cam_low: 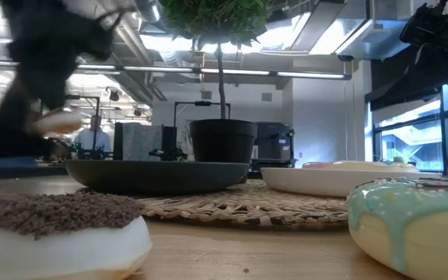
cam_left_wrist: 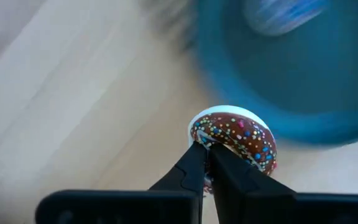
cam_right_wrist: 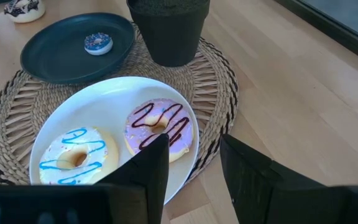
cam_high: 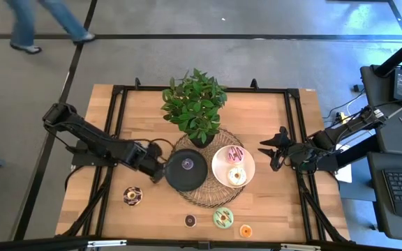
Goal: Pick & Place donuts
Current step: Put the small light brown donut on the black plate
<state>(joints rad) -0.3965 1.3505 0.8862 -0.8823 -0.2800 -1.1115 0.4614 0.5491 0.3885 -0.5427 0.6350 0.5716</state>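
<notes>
My left gripper (cam_high: 157,170) is shut on a brown-iced, sprinkled donut (cam_left_wrist: 236,138) just left of the round black plate (cam_high: 199,180). In the low view the gripper (cam_low: 47,93) and the donut (cam_low: 57,120) show above the table. A small blue-iced donut (cam_high: 187,164) lies on the black plate. A pink donut (cam_right_wrist: 160,127) and a cream donut with blue drizzle (cam_right_wrist: 76,155) lie on the white plate (cam_high: 217,162). My right gripper (cam_high: 273,151) is open and empty, right of the white plate. My left gripper pinches the donut's rim (cam_left_wrist: 199,138) between its two fingers, on the side of the ring nearest the wrist. The donut is tilted, its iced face showing, and in the low view it hangs clear of the table.
Both plates stand on a round woven mat (cam_high: 208,199) in front of a potted plant (cam_high: 195,104). Loose donuts lie on the wood near the front edge: a brown-sprinkled one (cam_high: 132,196), a small brown one (cam_high: 190,220), a green one (cam_high: 222,218) and an orange one (cam_high: 246,231).
</notes>
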